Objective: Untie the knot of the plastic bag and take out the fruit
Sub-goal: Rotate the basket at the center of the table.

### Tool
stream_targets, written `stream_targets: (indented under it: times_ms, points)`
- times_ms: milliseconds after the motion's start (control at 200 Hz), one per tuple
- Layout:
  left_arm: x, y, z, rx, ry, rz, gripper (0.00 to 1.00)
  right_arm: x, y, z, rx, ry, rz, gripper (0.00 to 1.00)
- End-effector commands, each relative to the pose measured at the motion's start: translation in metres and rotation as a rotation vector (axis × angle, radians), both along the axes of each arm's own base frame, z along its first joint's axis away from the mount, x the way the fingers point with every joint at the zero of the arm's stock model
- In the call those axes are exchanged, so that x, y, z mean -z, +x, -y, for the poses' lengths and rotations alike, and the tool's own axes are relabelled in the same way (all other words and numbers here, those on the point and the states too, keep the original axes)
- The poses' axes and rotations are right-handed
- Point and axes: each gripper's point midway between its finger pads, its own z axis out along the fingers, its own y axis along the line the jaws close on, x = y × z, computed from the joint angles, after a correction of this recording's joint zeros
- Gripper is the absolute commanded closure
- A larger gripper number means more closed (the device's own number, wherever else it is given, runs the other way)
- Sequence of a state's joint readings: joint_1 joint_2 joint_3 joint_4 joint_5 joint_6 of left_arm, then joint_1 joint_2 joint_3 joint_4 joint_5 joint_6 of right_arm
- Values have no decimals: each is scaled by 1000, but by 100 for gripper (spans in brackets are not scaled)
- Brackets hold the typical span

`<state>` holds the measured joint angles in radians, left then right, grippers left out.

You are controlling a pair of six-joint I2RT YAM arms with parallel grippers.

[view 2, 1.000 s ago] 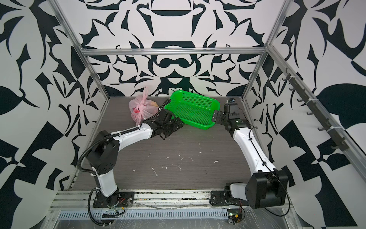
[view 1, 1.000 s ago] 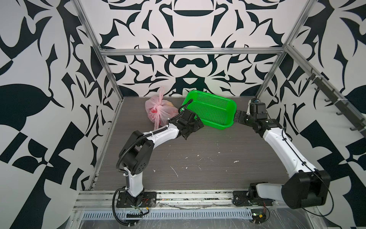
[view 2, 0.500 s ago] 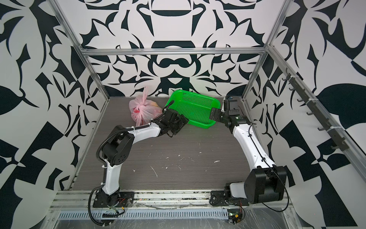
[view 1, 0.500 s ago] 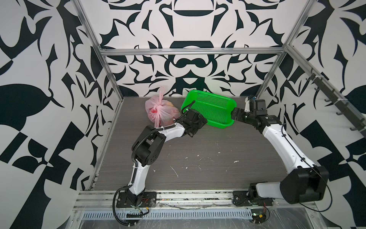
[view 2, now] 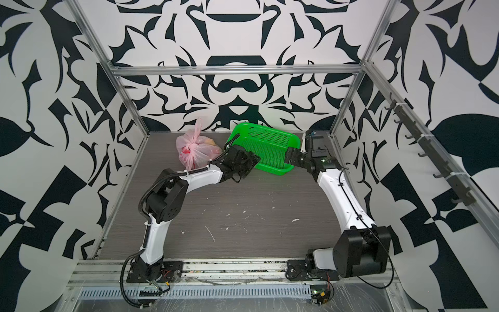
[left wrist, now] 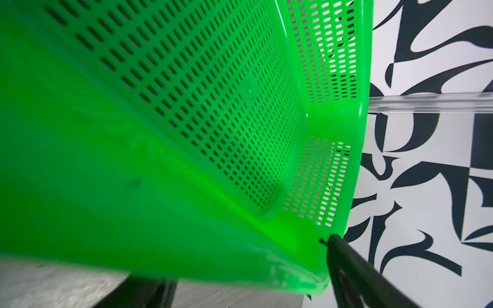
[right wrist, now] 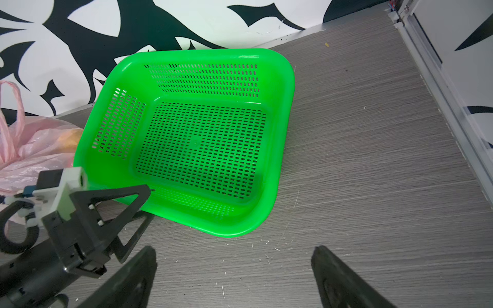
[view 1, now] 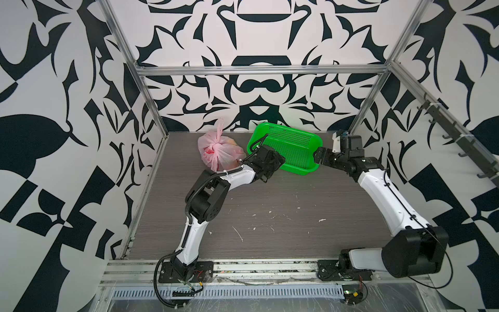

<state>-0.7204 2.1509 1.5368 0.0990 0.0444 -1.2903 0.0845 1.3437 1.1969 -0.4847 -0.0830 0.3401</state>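
The pink plastic bag [view 1: 220, 154] [view 2: 198, 152] sits tied at the back of the table, left of the green basket. Its knot [view 1: 213, 147] [view 2: 190, 147] bunches the two handles, one loop standing up. Fruit shows only as orange [right wrist: 69, 138] and red blurs through the plastic. My left gripper [view 1: 272, 162] [view 2: 249, 159] [right wrist: 150, 204] is open, its jaws straddling the rim of the basket's near left corner. My right gripper [view 1: 318, 158] [view 2: 290, 156] [right wrist: 234, 249] is open and holds nothing, just off the basket's right end.
The empty green perforated basket [view 1: 290, 148] [view 2: 267, 151] [right wrist: 200, 144] [left wrist: 186, 106] sits tilted at the back centre, next to the bag. The patterned back wall stands close behind both. A rail of hooks [view 1: 459, 140] runs along the right wall. White specks dot the tabletop.
My left arm's elbow has swung right and its gripper has moved onto the basket's corner, jaws narrowing a little. The right gripper has edged left toward the basket. The bag has not moved.
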Motion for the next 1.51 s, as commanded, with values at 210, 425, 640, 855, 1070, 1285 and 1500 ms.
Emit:
stream_targets:
  times_ms: [210, 425, 640, 855, 1070, 1285, 1500]
  points:
    - [13, 16, 2, -25, 38, -15, 25, -23, 2, 1, -14, -11, 56, 6]
    - [20, 24, -2, -34, 60, -22, 35, -22, -1, 2, -15, -13, 51, 6]
    - [27, 27, -4, -32, 75, -35, 48, -16, -3, 3, -13, -17, 38, 7]
    - [30, 26, -6, -25, 94, -41, 55, -13, -4, 4, -9, -14, 31, 7]
    - [31, 22, -11, -13, 117, -50, 66, -11, -4, 3, -6, -5, 29, 7]
    - [28, 15, -16, 14, 140, -62, 75, -10, -6, 3, -2, 2, 26, 8]
    - [19, -4, -24, 114, 186, -87, 84, -12, -10, 4, 5, 6, 31, 8]
